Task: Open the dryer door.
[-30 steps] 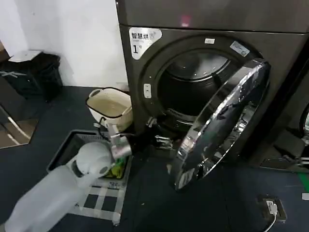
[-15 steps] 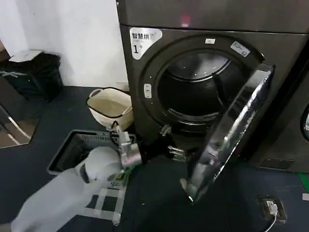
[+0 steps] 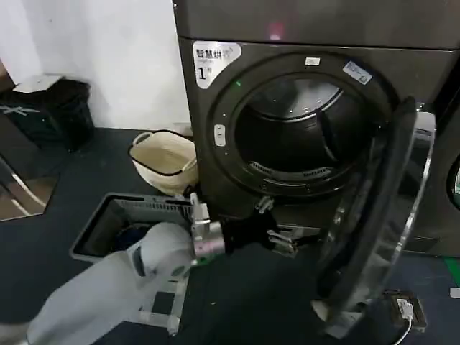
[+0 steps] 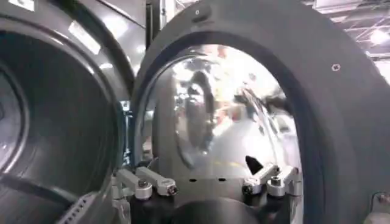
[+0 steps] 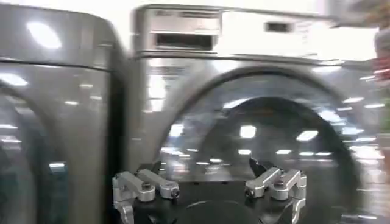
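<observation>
The dryer door (image 3: 374,215) stands swung wide open on the right of the machine, nearly edge-on, its dark inner side facing the drum opening (image 3: 295,136). My left gripper (image 3: 275,224) reaches in from the lower left, low in front of the opening and just left of the door, open and holding nothing. In the left wrist view the gripper (image 4: 210,185) points at the door's dark inner side and its glass (image 4: 225,122), with a gap between them. My right gripper (image 5: 210,185) is open and faces a grey machine front (image 5: 256,115).
A cream basket (image 3: 164,159) and a grey crate (image 3: 118,215) sit on the dark floor left of the dryer. A black bin (image 3: 54,108) stands by the far left wall. A socket box (image 3: 402,309) lies near the door's lower edge.
The door has swung further open to the right, from showing its chrome face to nearly edge-on. My left gripper has followed it rightward along the machine front.
</observation>
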`<action>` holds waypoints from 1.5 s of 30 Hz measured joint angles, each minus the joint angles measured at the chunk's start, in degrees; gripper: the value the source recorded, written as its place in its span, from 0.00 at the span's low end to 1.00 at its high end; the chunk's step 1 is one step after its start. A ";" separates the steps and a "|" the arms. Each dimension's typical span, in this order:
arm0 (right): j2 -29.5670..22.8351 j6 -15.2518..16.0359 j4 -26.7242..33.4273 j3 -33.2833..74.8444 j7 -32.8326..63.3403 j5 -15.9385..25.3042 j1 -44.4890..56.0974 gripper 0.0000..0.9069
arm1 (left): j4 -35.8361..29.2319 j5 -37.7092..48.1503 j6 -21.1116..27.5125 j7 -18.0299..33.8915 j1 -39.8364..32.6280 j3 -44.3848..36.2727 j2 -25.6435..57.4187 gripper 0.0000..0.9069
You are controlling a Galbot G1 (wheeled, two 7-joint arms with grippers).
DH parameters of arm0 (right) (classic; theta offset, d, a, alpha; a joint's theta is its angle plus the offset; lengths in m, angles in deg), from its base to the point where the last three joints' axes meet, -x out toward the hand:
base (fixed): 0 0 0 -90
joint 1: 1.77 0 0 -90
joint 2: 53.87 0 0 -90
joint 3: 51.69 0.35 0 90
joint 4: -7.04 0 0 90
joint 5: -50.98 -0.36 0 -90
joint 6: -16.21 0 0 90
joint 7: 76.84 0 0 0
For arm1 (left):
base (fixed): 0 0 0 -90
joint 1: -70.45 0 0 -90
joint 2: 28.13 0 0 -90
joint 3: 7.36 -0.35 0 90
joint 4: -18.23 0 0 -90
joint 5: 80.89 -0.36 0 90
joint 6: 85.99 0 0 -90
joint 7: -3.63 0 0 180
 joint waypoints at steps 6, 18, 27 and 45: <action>0.26 -1.53 0.86 4.54 3.03 -1.13 2.30 1.00 | 1.66 -0.71 -0.09 0.03 -3.03 -4.07 -2.36 1.00; 0.31 -2.91 0.07 10.71 2.74 4.20 6.13 1.00 | 6.91 -1.56 -0.23 -1.04 -7.95 -9.17 -9.17 1.00; 1.28 -3.44 -1.12 13.91 5.83 7.80 8.00 1.00 | 10.86 -1.30 -1.03 -1.36 -10.52 -12.17 -14.40 1.00; 3.44 0.32 0.00 24.14 14.84 16.98 11.21 1.00 | 17.76 -2.96 -2.41 -0.94 -13.43 -17.46 -25.33 1.00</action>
